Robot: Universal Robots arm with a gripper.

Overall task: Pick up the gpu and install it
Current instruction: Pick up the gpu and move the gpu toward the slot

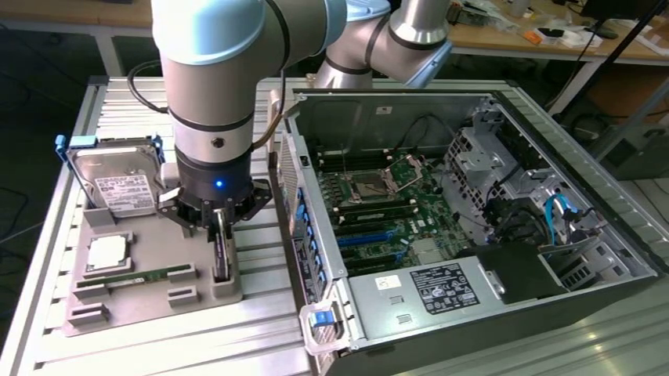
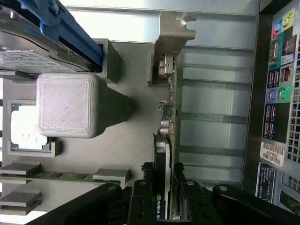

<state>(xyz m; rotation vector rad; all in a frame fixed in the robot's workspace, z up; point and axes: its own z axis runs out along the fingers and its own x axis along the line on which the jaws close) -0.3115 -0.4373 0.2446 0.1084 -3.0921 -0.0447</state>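
The gpu (image 1: 222,262) stands on edge in a slot at the near-right part of the grey parts tray (image 1: 136,313). My gripper (image 1: 218,227) reaches straight down over it. In the wrist view the gpu (image 2: 165,136) is seen edge-on, with its silver end bracket (image 2: 171,42) at the far end and its black fan housing near the fingers. My gripper (image 2: 165,187) is shut on the gpu, with a black finger (image 2: 142,197) pressed against each face of the card. The card's lower edge still sits in the tray slot.
The open computer case (image 1: 585,235) lies to the exterior view's right of the tray, its motherboard (image 1: 387,211) facing up. On the tray are a hard drive (image 1: 117,184) in a blue frame, a processor chip (image 1: 108,252) and a green memory stick (image 1: 136,276). A grey block (image 2: 65,105) rises beside the card.
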